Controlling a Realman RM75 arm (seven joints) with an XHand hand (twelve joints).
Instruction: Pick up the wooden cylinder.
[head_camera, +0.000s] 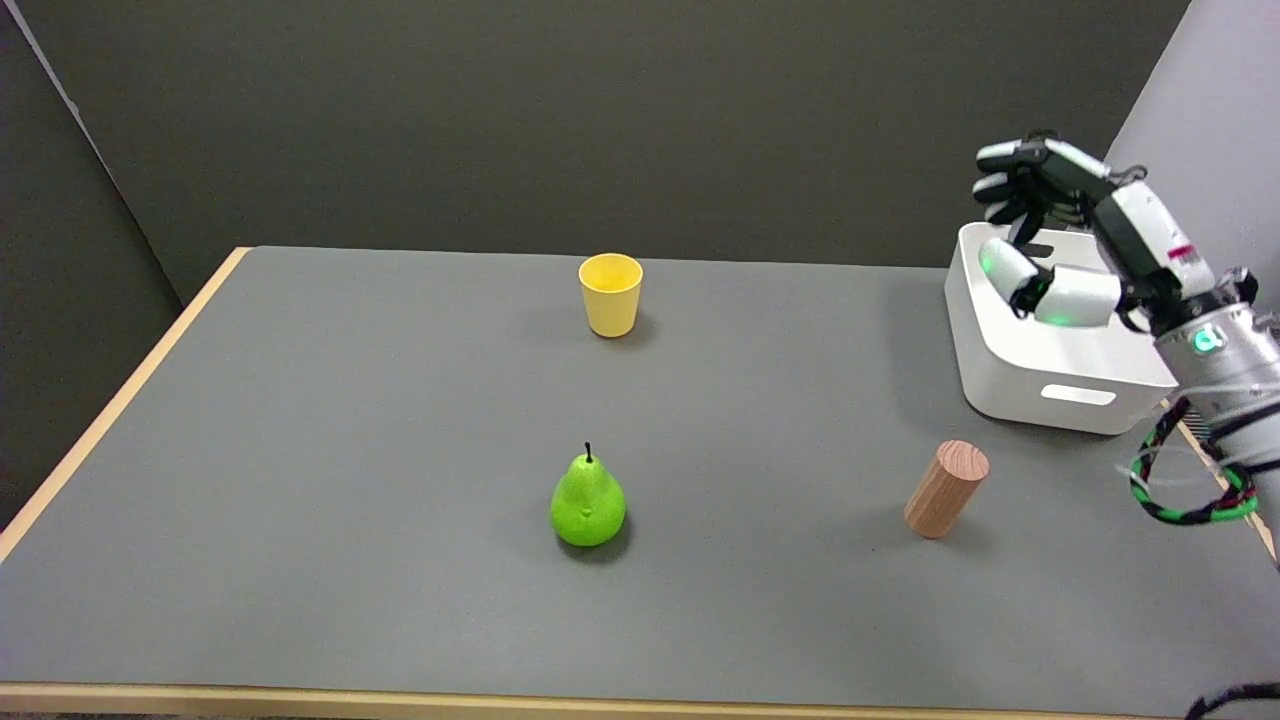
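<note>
A light-brown wooden cylinder (946, 489) stands upright on the grey table (350, 450), toward the right front. My right hand (1050, 235) hangs in the air above the white bin, well behind and to the right of the cylinder. Its fingers are spread apart and hold nothing. A clear gap separates the hand from the cylinder.
A white bin (1040, 355) with a handle slot sits at the table's right edge, under my hand. A yellow cup (610, 294) stands at the back centre. A green pear (587, 503) rests at the front centre. Looped cables (1190, 480) hang from my right arm.
</note>
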